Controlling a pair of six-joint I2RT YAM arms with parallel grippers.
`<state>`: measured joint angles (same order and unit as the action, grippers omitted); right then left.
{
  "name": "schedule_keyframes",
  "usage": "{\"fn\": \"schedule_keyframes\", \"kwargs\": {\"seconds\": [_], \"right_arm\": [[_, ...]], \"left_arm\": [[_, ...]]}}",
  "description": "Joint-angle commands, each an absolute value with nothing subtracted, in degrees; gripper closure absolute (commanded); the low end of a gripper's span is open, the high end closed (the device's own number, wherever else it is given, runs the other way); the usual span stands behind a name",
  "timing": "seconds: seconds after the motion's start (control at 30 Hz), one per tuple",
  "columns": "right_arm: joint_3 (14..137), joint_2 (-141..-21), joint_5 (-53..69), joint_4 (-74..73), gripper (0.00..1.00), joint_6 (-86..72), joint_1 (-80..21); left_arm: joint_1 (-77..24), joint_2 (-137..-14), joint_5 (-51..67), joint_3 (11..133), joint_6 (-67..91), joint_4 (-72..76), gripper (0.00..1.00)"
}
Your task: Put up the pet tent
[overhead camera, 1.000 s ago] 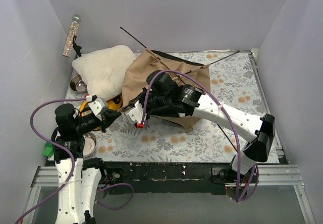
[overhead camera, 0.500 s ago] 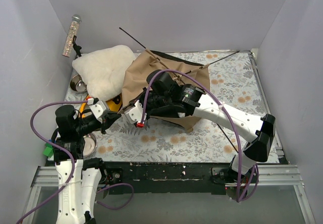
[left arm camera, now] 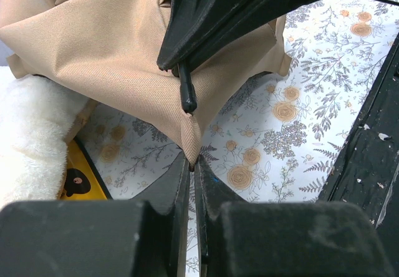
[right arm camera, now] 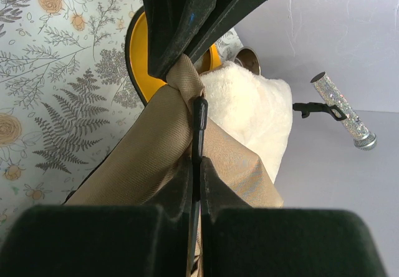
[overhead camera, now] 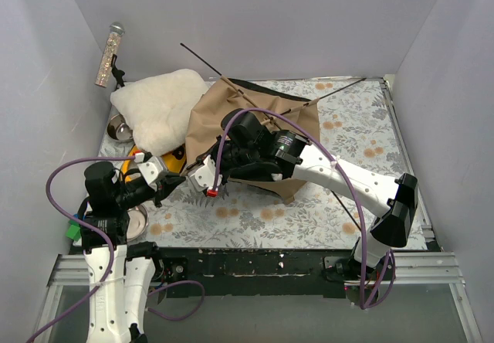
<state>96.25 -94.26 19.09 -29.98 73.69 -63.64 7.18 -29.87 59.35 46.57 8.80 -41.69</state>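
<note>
The pet tent (overhead camera: 255, 115) is seen collapsed in the upper centre of the overhead view. It is slumped over the flowered table (overhead camera: 270, 212), and its left edge touches the cream cushion (overhead camera: 158, 111). Its khaki cloth is judged light, limp and easily creased, so no shape can be expected from it until the poles are seated.

A pointed fabric corner, at the middle of the left wrist view, is pinched between the closed fingers of the left gripper (left arm camera: 192, 163). The black pole (right arm camera: 199, 122) is clamped just below its capped end by the clenched right gripper (right arm camera: 197, 162), at the centre of the right wrist view. The yellow bowl stand (right arm camera: 138, 71) is visible beyond it at upper left.

The pole is judged thin, springy and smooth. It can be expected to bow under load and to slip or whip if let go. Hold is best taken near the pole's tip and right at the corner seam, where the cloth looks doubled. Whether a pocket is sewn into that corner cannot be told.
</note>
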Motion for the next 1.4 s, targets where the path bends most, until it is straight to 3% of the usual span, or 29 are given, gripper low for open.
{"fn": "schedule_keyframes", "kwargs": {"seconds": [0.0, 0.6, 1.37], "right_arm": [[99.32, -95.27, 16.79, -30.76, 0.99, 74.62, -63.81], [98.35, -94.66, 16.35, -34.1, 0.99, 76.11, -63.9], [93.96, -91.5, 16.35, -34.02, 0.99, 83.24, -66.44]], "left_arm": [[7.47, -28.92, 62.49, 49.04, 5.55, -42.8, 1.0], [7.47, -28.3, 63.37, 48.78, 0.35, -44.48, 1.0], [7.47, -32.69, 63.1, 50.1, 6.5, -40.52, 1.0]]}}
